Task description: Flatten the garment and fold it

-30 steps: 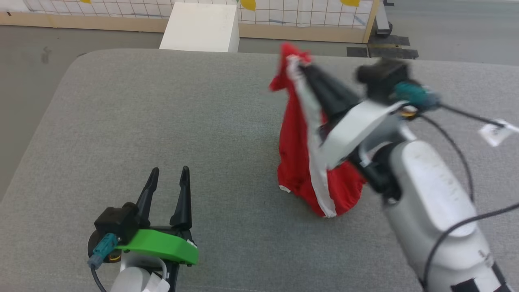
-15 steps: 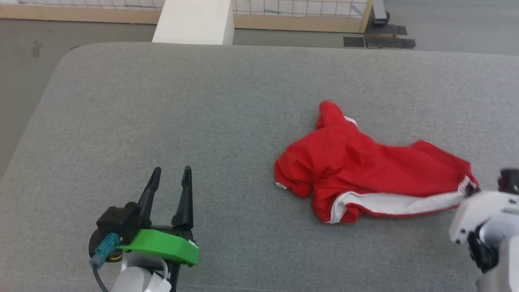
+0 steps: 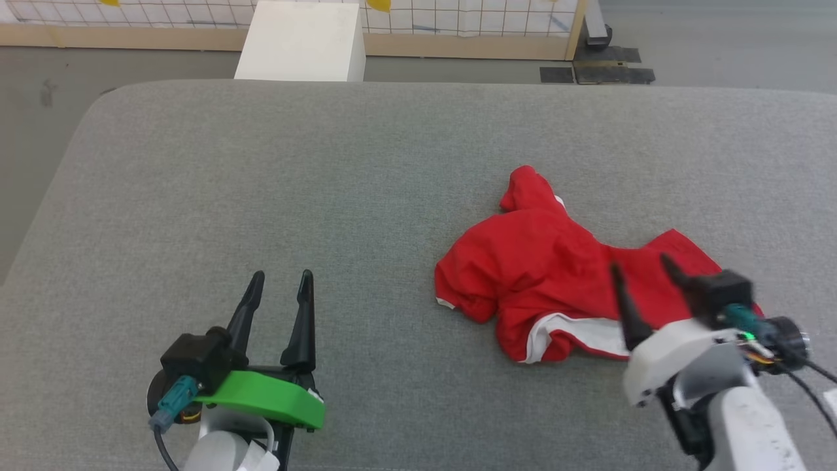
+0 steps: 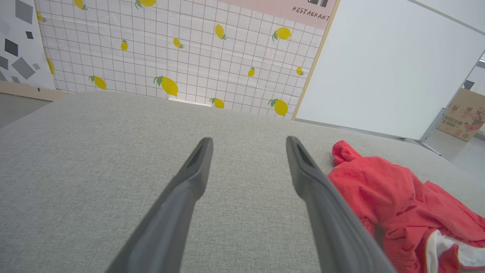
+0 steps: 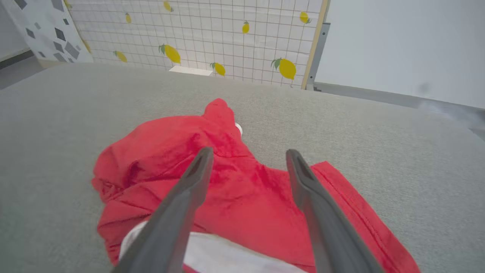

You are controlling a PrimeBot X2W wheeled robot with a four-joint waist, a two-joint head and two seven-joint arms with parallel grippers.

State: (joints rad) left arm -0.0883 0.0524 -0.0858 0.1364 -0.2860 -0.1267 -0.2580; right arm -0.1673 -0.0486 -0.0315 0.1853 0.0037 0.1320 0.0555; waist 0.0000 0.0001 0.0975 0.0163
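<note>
The garment (image 3: 543, 281), red shorts with a white side stripe, lies crumpled on the grey table (image 3: 327, 196), right of centre. My right gripper (image 3: 644, 275) hovers over its near right part, fingers spread, nothing between them. The right wrist view shows the garment (image 5: 235, 178) under and beyond those open fingers (image 5: 197, 178). My left gripper (image 3: 280, 282) stands open at the lower left, well apart from the cloth. In the left wrist view the garment (image 4: 382, 193) lies to the right of the open fingers (image 4: 310, 178).
A white box (image 3: 301, 42) stands on the floor beyond the table's far edge. Behind it runs a lemon-patterned grid wall (image 4: 182, 57) with a wooden base. Bare grey table stretches to the left and far side of the garment.
My right gripper swung the hanging garment down and to the right, laid it on the table, then opened and let it go. The left gripper kept still. The head camera shifted slightly.
</note>
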